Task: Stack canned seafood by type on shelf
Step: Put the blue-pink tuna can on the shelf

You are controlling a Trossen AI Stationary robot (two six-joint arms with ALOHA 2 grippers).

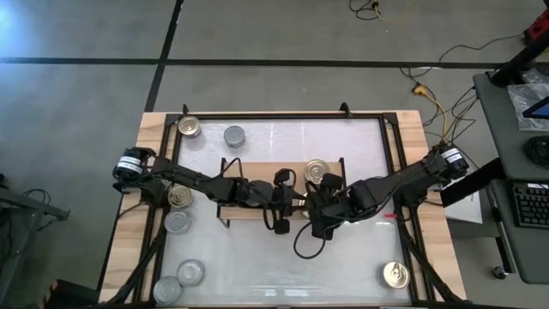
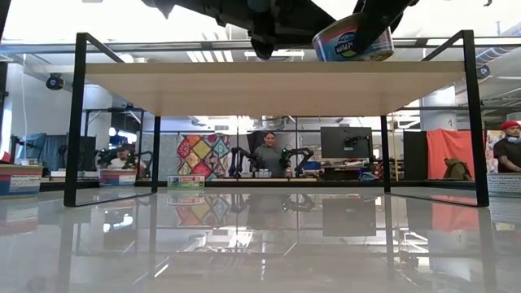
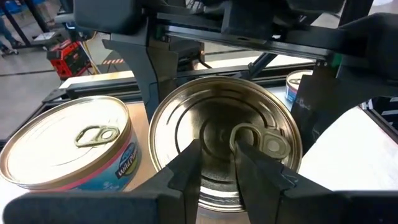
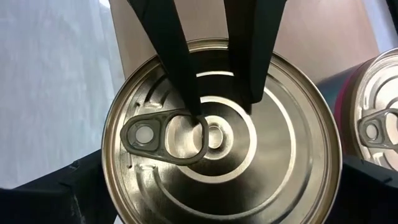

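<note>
Two grippers meet over the light-wood shelf on the white tabletop. Left gripper holds a gold-topped can by its ring pull; right gripper, its jaws wide open and empty, is at that can. People sit at desks beyond.

Gold-topped tin with concentric rings and a ring pull; beside it a gold tin with a blue, white and pink label. Shelf light wood on black legs. Counter glossy white, wood-bordered. Far-left tin silver-grey.
</note>
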